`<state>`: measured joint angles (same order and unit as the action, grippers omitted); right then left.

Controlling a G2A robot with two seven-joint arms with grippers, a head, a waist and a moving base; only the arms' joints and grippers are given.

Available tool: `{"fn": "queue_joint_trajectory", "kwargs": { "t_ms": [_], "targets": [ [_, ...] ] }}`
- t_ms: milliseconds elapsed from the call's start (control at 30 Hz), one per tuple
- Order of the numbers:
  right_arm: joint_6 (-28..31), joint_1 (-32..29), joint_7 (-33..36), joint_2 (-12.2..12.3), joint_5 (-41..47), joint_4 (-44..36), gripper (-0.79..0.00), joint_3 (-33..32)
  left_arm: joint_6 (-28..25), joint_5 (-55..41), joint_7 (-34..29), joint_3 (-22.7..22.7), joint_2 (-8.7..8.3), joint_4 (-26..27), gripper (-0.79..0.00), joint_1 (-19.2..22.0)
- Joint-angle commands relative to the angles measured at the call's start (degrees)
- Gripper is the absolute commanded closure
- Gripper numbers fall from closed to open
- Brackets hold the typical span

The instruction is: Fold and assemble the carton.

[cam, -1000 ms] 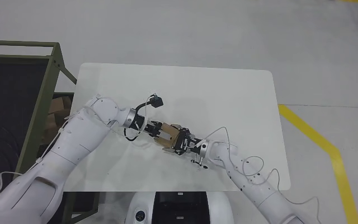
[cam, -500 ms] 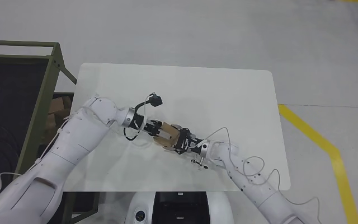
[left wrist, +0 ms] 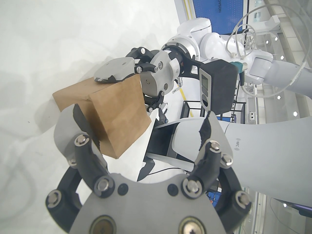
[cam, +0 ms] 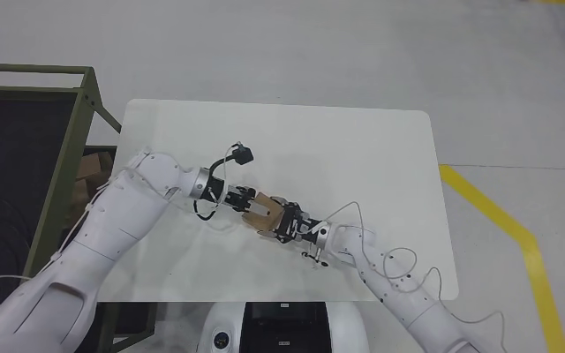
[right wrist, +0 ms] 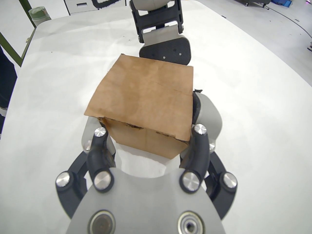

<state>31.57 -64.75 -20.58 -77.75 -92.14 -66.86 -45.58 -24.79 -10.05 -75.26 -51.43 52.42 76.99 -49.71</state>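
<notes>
**Right gripper clamped on the carton, left gripper spread open against it**

I see the brown carton (cam: 263, 214) on the white table (cam: 353, 141), lying directly between my two grippers, which face each other across it. The right gripper (right wrist: 146, 118) is clenched on the carton, with one finger on each of two opposite sides; the carton's near end sits deep between those fingers, close to the palm; its top panel lies closed, with a ragged edge on the side nearest that palm.

The left gripper (left wrist: 141, 118) is released and grasps nothing, its jaws wide apart; one of its fingers (left wrist: 81, 122) lies against the carton's side, though I cannot tell whether it presses; the other finger stands well apart from the carton, in the air. From the right wrist I see that same finger's flat pad just beyond the carton's far edge.

Behind the left arm, well apart from both grippers, a green frame (cam: 55, 132) stands beside the table; some cardboard pieces (cam: 93, 172) lie within it.
</notes>
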Motion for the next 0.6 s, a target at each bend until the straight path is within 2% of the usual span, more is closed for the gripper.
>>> {"fn": "queue_joint_trajectory", "kwargs": {
  "t_ms": [0, 133, 233, 333, 400, 500, 567],
  "targets": [
    [-0.2, 0.0, -0.1, 0.0, 0.1, -0.1, -0.453, -0.1, 0.1, 0.0, 0.1, -0.1, -0.04, 0.2, -0.785, -0.2],
    [-0.7, -0.5, -0.6, 0.2, -0.1, -0.8, -0.443, -0.3, 0.3, 0.0, 0.1, -0.4, -0.10, 0.4, -0.785, -0.4],
    [-0.8, -1.0, -0.8, 0.4, -0.4, -1.4, -0.351, -0.7, 0.2, 0.0, 0.2, -0.7, -0.18, 0.5, -0.785, -0.5],
    [-0.9, -1.4, -0.8, 0.6, -0.5, -1.8, -0.348, -1.0, -0.6, -0.5, 1.0, -1.5, -0.34, 0.6, -0.785, -0.8],
    [-0.9, -1.6, -0.9, 0.8, -0.6, -2.0, -0.311, -1.2, -1.3, -1.1, 1.4, -2.4, -0.56, 0.6, -0.785, -1.2],
    [-1.0, -2.0, -1.1, 1.0, -0.7, -2.5, -0.299, -1.6, -2.6, -2.4, 2.0, -4.4, -1.06, 0.7, -0.785, -2.1],
    [-1.1, -2.4, -1.4, 1.2, -0.8, -3.0, -0.243, -2.0, -3.5, -3.5, 2.4, -6.1, -1.51, 0.7, -0.785, -3.0]
  ]
}}
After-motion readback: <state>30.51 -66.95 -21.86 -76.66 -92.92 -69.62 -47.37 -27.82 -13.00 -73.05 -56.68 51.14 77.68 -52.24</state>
